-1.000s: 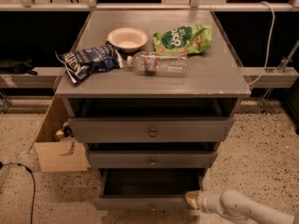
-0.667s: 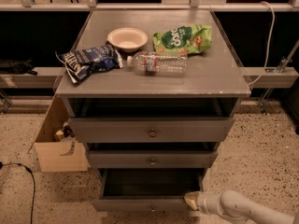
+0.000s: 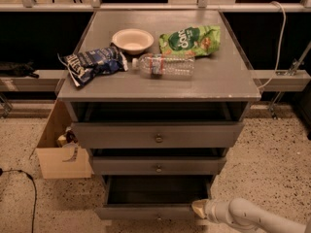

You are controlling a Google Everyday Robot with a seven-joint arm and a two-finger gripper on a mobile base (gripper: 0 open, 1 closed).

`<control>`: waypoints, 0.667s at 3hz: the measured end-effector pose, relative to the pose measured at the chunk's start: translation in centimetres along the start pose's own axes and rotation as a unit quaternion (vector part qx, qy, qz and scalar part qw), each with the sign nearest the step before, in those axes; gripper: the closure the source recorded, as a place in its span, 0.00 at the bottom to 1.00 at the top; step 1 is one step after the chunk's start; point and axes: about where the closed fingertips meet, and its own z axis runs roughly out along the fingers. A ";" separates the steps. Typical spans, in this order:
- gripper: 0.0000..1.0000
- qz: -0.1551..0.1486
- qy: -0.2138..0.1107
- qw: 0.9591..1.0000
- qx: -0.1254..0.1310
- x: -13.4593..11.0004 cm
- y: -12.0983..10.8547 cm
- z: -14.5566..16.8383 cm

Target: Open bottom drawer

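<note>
The gray cabinet has three drawers. The bottom drawer point(image 3: 150, 211) is pulled out, its dark inside showing, and its narrow front panel sits near the lower edge of the camera view. Its knob is barely visible at the frame's bottom. The middle drawer point(image 3: 158, 165) and the top drawer point(image 3: 158, 135) are pulled out only slightly. My gripper point(image 3: 199, 208) sits at the right end of the bottom drawer's front, at the tip of my white arm coming in from the lower right.
On the cabinet top point(image 3: 228, 81) lie a white bowl point(image 3: 132, 40), a green snack bag point(image 3: 190, 40), a blue chip bag point(image 3: 92, 63) and a plastic bottle point(image 3: 163, 65). A cardboard box point(image 3: 60, 149) stands at the left. A black cable point(image 3: 26, 188) runs over the speckled floor.
</note>
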 end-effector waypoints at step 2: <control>1.00 -0.029 0.000 0.999 0.018 -2.9 0.8 2.3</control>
